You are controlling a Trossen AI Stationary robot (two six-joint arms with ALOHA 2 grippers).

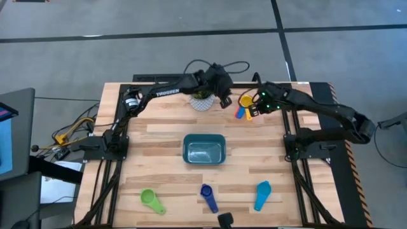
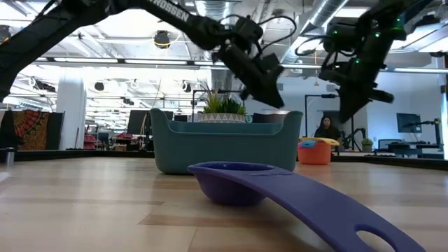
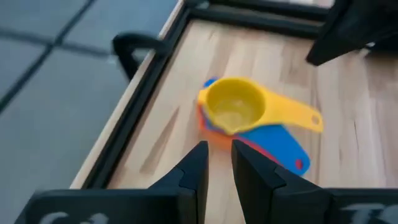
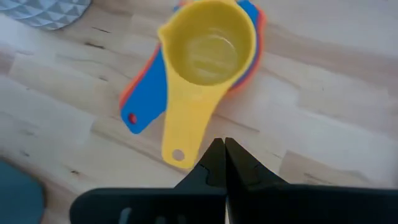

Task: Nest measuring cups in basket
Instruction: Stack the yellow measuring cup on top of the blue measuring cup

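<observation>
A yellow measuring cup point(image 1: 245, 100) sits nested on a blue one point(image 4: 146, 102) and an orange one point(image 3: 214, 134), a stack resting on the table at the far right. My left gripper point(image 3: 219, 165) hovers just to the left of the stack, its fingers a narrow gap apart with nothing between them. My right gripper point(image 4: 222, 152) hangs shut above the yellow handle's end, clear of it. The teal basket point(image 1: 203, 149) stands mid-table. Green point(image 1: 151, 200), dark blue point(image 1: 208, 197) and light blue point(image 1: 262, 194) cups lie along the near edge.
A white pot with a green plant point(image 1: 202, 100) stands at the far edge, right beside my left gripper. The table's black frame rail point(image 3: 143, 124) runs close behind the stack. Bare wood lies between the basket and the stack.
</observation>
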